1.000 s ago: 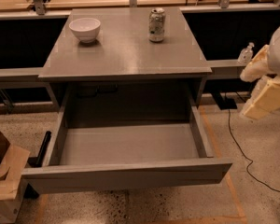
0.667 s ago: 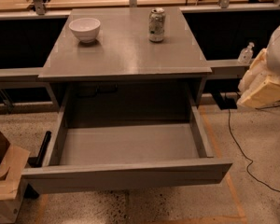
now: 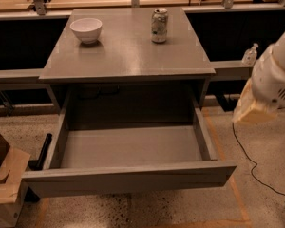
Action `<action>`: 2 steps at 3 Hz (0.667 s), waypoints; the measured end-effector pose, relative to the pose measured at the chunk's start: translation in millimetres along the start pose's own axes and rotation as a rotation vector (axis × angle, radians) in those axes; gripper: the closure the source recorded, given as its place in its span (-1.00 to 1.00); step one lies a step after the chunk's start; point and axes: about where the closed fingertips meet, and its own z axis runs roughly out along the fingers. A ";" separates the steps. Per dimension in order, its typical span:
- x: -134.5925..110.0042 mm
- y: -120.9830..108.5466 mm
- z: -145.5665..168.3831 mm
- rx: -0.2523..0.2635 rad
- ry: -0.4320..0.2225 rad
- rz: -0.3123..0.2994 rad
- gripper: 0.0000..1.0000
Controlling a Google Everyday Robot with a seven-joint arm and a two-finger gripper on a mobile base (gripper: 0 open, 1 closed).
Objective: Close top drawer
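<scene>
Clearly pulled far out from under the tabletop (image 3: 128, 56), the top drawer (image 3: 128, 175) stands open, its long plain front panel nearest the camera and its shallow grey box stretching back beneath the tabletop's front edge. On the tabletop a white bowl (image 3: 86, 30) sits at the back left and a drink can (image 3: 159, 25) stands upright at the back right, the two well apart. Off to the drawer's right and apart from it, the robot's gripper (image 3: 252, 109) hovers above the floor, and it is closed.
</scene>
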 end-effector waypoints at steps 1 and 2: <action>23.7 35.7 79.6 -0.126 0.058 0.037 1.00; 57.1 80.6 151.2 -0.262 0.084 0.120 1.00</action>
